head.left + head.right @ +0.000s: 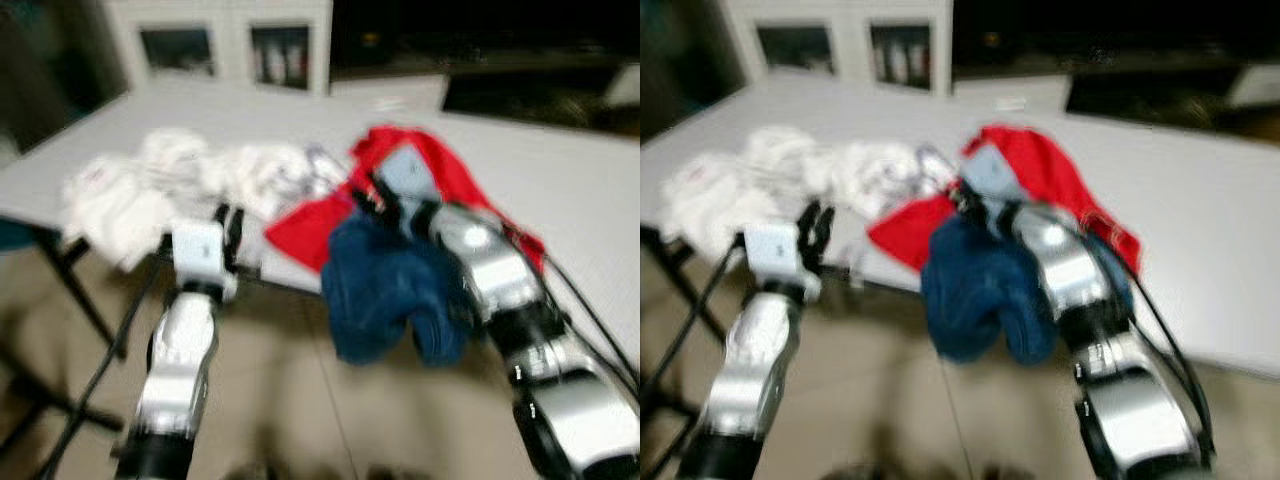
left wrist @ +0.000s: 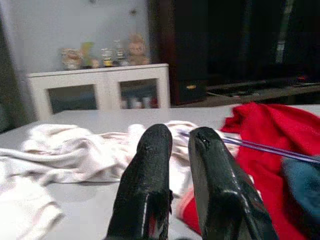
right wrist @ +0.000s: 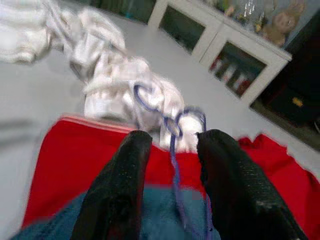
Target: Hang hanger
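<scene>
there, the purple hanger (image 3: 175,130) lay on the red cloth (image 3: 75,150) on the grey surface (image 1: 560,170), between the right gripper's (image 3: 172,145) open jaws, while the left gripper's (image 2: 177,142) jaws stood narrow.

Table (image 1: 560,170) far half & right side bare, open for a reach. Near edge crowded: white clothes (image 1: 150,190) on left, red garment (image 1: 420,175) mid, blue garment (image 1: 385,290) hanging over the edge. Purple hanger (image 3: 172,125) lies between white & red piles.
</scene>
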{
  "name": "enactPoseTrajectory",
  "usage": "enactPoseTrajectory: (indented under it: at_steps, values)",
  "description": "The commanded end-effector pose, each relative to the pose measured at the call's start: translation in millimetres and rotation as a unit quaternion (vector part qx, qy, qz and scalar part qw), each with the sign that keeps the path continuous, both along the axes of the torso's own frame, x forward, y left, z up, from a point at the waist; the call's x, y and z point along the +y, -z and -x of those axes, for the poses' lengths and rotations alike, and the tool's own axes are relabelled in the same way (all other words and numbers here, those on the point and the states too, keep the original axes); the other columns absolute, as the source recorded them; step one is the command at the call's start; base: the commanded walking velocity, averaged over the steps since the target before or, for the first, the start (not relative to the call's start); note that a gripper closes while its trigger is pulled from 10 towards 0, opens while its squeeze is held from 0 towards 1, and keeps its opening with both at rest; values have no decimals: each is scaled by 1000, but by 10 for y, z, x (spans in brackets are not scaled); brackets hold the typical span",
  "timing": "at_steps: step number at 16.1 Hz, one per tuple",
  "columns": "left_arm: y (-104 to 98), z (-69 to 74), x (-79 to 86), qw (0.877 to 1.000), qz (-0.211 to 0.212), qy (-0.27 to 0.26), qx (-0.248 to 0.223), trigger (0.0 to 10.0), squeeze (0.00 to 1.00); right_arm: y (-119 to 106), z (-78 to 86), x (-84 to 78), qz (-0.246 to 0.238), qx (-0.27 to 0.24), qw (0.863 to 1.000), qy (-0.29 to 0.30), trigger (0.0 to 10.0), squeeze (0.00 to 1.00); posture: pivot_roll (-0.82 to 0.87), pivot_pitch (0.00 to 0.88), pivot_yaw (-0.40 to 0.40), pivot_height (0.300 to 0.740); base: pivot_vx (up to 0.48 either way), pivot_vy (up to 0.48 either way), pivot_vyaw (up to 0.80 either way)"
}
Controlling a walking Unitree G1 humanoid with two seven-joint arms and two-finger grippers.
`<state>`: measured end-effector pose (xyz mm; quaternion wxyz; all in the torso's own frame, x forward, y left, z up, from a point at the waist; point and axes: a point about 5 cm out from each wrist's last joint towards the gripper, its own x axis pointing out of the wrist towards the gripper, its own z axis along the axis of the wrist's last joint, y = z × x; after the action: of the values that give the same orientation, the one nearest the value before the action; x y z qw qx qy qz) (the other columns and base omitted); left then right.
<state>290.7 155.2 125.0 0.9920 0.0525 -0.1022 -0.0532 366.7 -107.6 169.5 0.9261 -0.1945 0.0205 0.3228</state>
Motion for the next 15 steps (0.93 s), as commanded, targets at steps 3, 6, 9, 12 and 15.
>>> enactPoseTrajectory:
  at_steps: [3, 6, 9, 12, 15]
  values:
    - [-50, -25, -1, 1000, -6, 0, -6, 10000, 0, -28, -20, -35, -7, -7, 1000, 8, 10000, 0, -59, 0, 12, 740, 0, 0, 0]
    - [-61, -34, -8, 1000, -6, 2, -7, 10000, 0, -24, -25, -46, -11, -8, 1000, 11, 10000, 0, -65, 0, 17, 740, 0, 0, 0]
    - [-68, -48, -12, 1000, -7, 4, -7, 10000, 0, -34, -31, -55, -18, -13, 1000, 16, 10000, 0, -67, 0, 20, 740, 0, 0, 0]
    - [-78, -53, -13, 1000, -6, 4, -9, 10000, 0, -50, -40, -69, -24, -19, 999, 26, 10000, 0, -66, 0, 20, 740, 0, 0, 0]
    - [-102, -51, -13, 1000, -1, 6, -15, 10000, 0, -131, -82, -138, -47, -57, 994, 85, 10000, 0, -65, 0, 19, 740, 0, 0, 0]
